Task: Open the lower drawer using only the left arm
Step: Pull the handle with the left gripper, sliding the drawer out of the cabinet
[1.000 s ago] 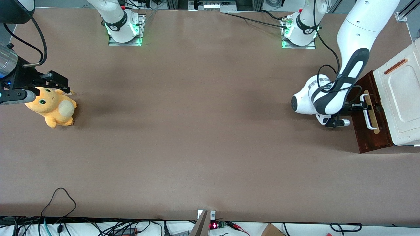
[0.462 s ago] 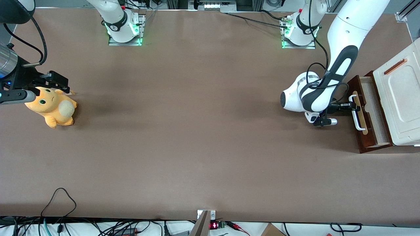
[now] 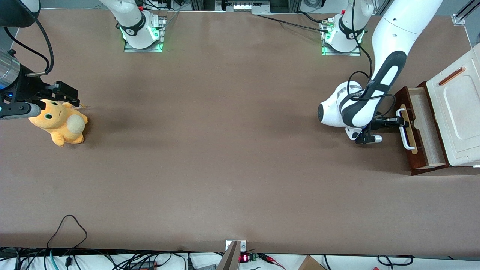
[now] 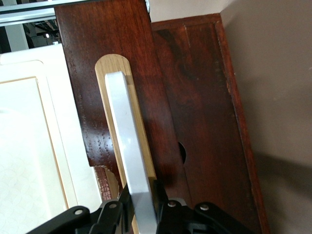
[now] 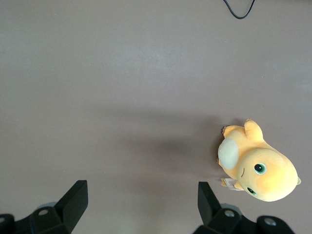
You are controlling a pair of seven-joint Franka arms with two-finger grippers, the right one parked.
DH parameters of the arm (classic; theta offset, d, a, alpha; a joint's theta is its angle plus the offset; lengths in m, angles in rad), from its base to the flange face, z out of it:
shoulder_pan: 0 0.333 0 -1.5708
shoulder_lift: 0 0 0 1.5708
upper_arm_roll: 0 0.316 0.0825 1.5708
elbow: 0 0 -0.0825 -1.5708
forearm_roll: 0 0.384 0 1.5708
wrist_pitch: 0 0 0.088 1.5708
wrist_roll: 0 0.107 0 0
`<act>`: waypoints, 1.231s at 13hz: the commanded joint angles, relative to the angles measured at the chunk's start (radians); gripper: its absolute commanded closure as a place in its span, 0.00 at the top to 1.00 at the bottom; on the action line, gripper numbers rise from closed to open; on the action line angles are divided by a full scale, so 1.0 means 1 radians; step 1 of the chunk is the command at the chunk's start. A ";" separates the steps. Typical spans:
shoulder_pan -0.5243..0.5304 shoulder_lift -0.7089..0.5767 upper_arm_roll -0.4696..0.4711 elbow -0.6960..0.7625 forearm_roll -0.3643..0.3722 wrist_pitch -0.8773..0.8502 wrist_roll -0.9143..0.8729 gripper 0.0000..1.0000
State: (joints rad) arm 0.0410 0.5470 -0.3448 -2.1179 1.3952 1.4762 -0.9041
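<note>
The lower drawer (image 3: 427, 125) stands pulled out of the dark reddish-brown cabinet, its pale wood inside showing. Its white bar handle (image 3: 403, 130) sits on a pale wood strip on the drawer front. The left arm (image 3: 390, 48) reaches down in front of the drawer, and its black gripper (image 3: 396, 122) is shut on the handle. In the left wrist view the gripper (image 4: 143, 201) has one finger on each side of the white handle (image 4: 127, 141), pressed against it, with the dark drawer front (image 4: 109, 68) around the strip.
The cabinet's white top panel (image 3: 459, 108) with a copper-coloured strip overhangs the drawer. An orange plush toy (image 3: 60, 122) lies toward the parked arm's end of the table. Arm bases (image 3: 339, 37) stand at the table's back edge, and cables (image 3: 67, 228) trail at its front edge.
The drawer has slid out from shut to well open. The gripper, holding the handle, moved with it toward the parked arm's end of the table.
</note>
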 commanded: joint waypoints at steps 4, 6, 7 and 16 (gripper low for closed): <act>-0.046 -0.024 -0.052 0.052 0.001 0.045 0.059 0.01; -0.047 -0.024 -0.053 0.052 0.001 0.045 0.059 0.02; -0.046 -0.024 -0.057 0.052 0.001 0.045 0.059 0.02; -0.041 -0.070 -0.066 0.081 -0.148 0.093 0.105 1.00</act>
State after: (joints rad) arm -0.0034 0.5196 -0.4158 -2.0565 1.3161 1.5526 -0.8392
